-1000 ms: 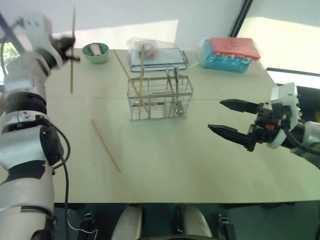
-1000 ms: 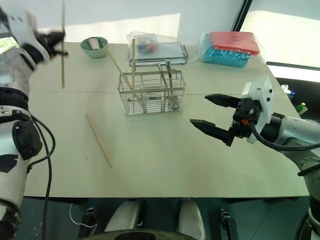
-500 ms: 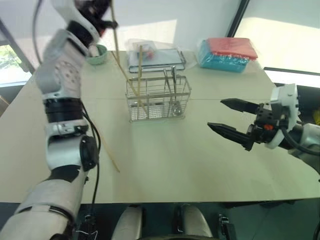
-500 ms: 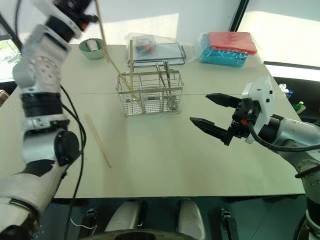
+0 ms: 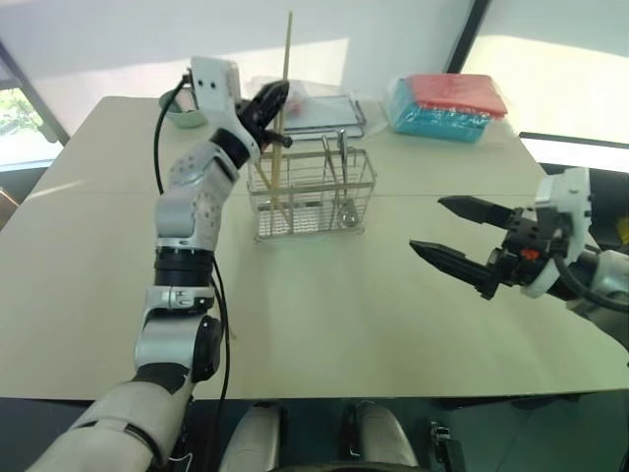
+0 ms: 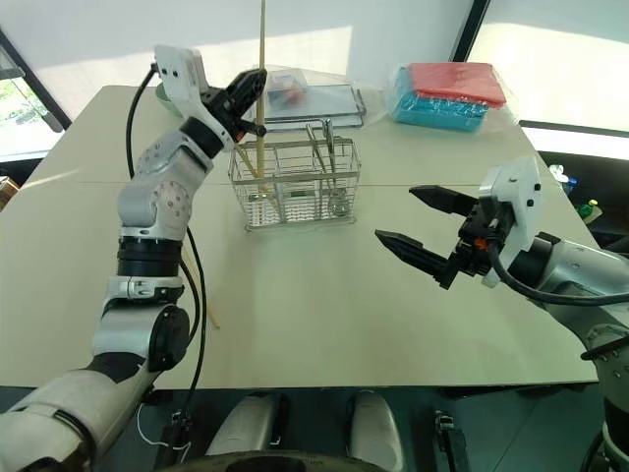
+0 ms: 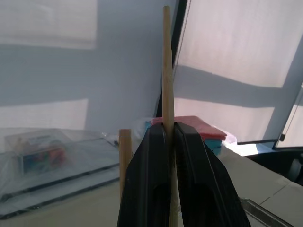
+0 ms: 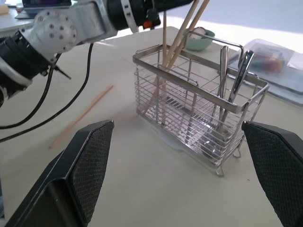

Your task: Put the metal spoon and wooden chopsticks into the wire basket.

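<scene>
The left gripper [image 5: 276,101] has swung in from the table's left side and now pinches one upright pale wooden chopstick [image 5: 288,59] over the rectangular silver wire basket [image 5: 313,193] near the table's [image 5: 393,324] far edge. Shiny metal spoon [image 5: 345,177] stands inside. The right gripper [image 5: 452,234] hovers wide open.

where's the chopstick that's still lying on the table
In the right wrist view the loose chopstick lies flat on the table, on the robot's left of the wire basket, apart from it.
</scene>
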Robot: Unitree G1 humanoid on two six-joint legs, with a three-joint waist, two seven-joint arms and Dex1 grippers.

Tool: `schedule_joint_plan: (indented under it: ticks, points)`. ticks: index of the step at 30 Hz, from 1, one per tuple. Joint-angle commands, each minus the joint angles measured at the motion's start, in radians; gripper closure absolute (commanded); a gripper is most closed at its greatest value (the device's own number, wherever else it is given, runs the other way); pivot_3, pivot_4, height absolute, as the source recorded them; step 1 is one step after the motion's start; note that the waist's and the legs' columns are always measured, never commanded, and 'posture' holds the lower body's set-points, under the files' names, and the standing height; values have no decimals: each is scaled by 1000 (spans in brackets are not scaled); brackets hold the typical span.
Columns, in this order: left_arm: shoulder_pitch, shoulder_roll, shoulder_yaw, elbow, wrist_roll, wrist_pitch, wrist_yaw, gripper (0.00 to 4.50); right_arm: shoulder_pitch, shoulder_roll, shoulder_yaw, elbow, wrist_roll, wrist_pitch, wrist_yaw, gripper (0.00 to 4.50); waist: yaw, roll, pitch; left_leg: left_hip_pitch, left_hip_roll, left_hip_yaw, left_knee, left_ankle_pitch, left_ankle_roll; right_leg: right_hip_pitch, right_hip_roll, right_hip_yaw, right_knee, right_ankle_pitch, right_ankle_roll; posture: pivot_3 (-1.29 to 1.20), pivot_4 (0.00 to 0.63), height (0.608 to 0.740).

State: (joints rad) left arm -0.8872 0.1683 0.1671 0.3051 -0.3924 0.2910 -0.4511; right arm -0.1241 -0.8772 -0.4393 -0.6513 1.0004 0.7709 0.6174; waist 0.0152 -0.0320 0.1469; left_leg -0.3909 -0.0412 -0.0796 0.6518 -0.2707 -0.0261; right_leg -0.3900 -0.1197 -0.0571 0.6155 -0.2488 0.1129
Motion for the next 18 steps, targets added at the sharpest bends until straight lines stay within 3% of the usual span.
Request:
schedule_joint_plan:
  ticks: [1, 6, 7, 12, 18]
  points:
    - [11, -10, -9, -38, -2, -42, -11, 3033, -22, -4, -26, -7, 15, -18, -10, 0, 1, 0, 0, 0, 0, 0, 0, 0, 0, 0, 0, 0, 0, 0, 0, 0, 150, 667]
    - [25, -4, -4, -81, -17, -24, -7, 353, -50, -7, -10, 21, 9, -19, -8, 0, 0, 0, 0, 0, 0, 0, 0, 0, 0, 0, 0, 0, 0, 0, 0, 0, 150, 667]
    - [25, 0, 1, -88, -20, -14, 0, 98, -57, -6, -3, 29, 3, -20, -6, 0, 0, 0, 0, 0, 0, 0, 0, 0, 0, 0, 0, 0, 0, 0, 0, 0, 150, 667]
    - [6, 43, 46, -163, -55, 97, 68, 98, -90, 6, 34, 56, -22, -32, -3, 0, -2, 0, 0, 0, 0, 0, 0, 0, 0, 0, 0, 0, 0, 0, 0, 0, 150, 667]
    - [-138, 153, 180, -211, -108, 418, 342, 98, -136, 27, 86, 74, -40, -47, 5, 0, -2, 0, 0, 0, 0, -1, 0, 0, 0, -1, 2, 0, 1, 0, 0, 0, 150, 667]
